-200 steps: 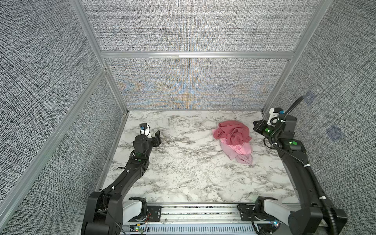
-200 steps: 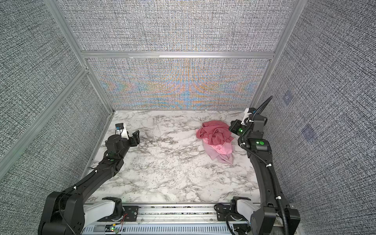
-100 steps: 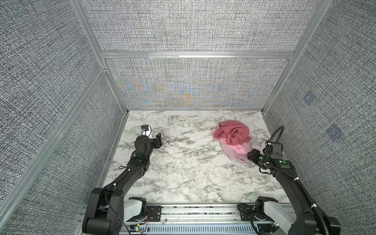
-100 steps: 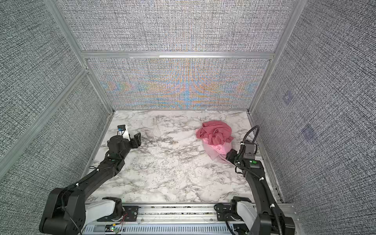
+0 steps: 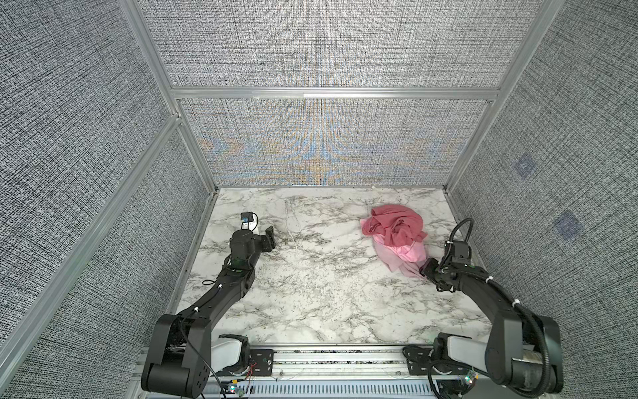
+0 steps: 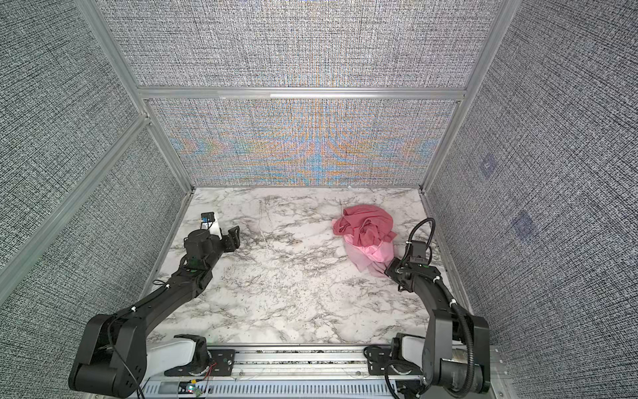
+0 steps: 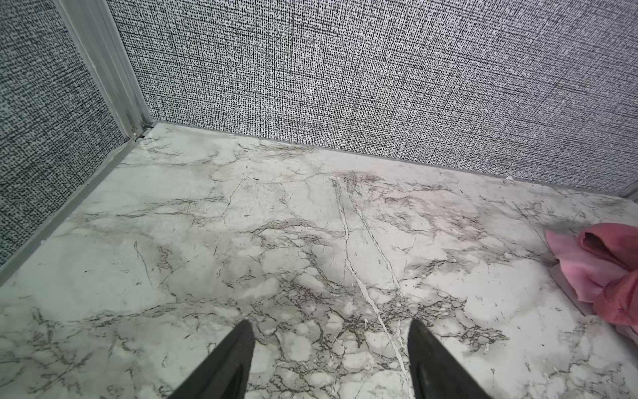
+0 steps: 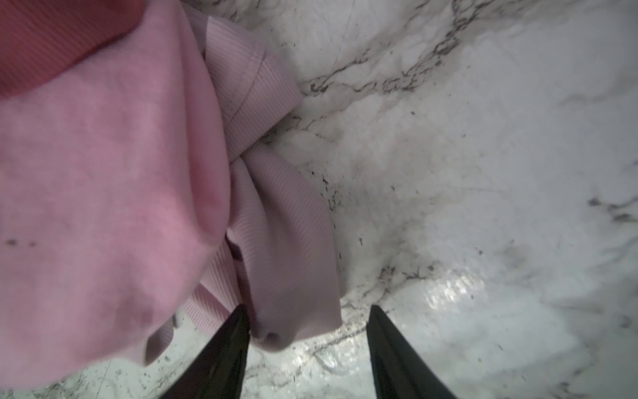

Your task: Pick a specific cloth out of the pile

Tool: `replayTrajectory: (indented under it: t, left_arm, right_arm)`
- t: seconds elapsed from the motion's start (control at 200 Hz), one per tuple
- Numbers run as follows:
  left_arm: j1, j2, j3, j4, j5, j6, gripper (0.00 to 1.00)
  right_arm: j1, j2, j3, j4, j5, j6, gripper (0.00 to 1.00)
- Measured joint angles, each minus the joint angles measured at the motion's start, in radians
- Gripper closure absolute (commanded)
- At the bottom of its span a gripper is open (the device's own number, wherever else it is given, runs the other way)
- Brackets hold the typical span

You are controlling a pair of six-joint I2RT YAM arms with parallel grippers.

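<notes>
The open right claw (image 8: 309, 309) straddles the pale mauve ribbed cloth's (image 8: 286, 224) edge and likely needs to close next, while the left claw (image 7: 329, 321) hangs open.

text: I read none anywhere | camera (image 5: 245, 218) on my left wrist: blue patch, too small to read | squares (image 5: 524, 165) on wall (image 5: 569, 103): two faint bluish marks, no letters I can make out | pile (image 5: 393, 226): plain fabric | table (image 5: 310, 293): marble veins only

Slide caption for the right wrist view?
Open right gripper straddling a fold of the pale mauve cloth on marble tabletop.
</notes>
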Motion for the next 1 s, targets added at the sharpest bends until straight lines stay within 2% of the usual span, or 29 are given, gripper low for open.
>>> replayTrajectory:
  t: [0.105,0.145,0.33,0.525,0.76,1.001]
  left_arm:
    - [0.000,0.013,0.006,0.000,-0.003,0.000,0.28]
    - [0.000,0.018,0.009,0.000,-0.003,0.001,0.28]
    - [0.000,0.027,0.024,0.000,-0.006,0.003,0.28]
    - [0.000,0.019,0.024,0.000,-0.023,0.005,0.28]
    - [0.000,0.004,0.024,0.000,-0.026,0.007,0.28]
    - [0.000,-0.029,0.037,-0.012,-0.026,0.006,0.27]
  right_arm:
    - [0.000,0.062,0.016,0.043,0.000,-0.003,0.85]
    - [-0.001,0.084,0.023,0.060,0.000,-0.003,1.00]
    - [-0.002,0.101,0.043,0.098,-0.009,0.000,1.00]
    - [-0.001,-0.047,0.104,0.048,-0.042,0.004,1.00]
    - [-0.001,-0.228,0.306,-0.063,-0.082,0.004,1.00]
    - [-0.003,-0.183,0.580,-0.095,-0.147,0.016,1.00]
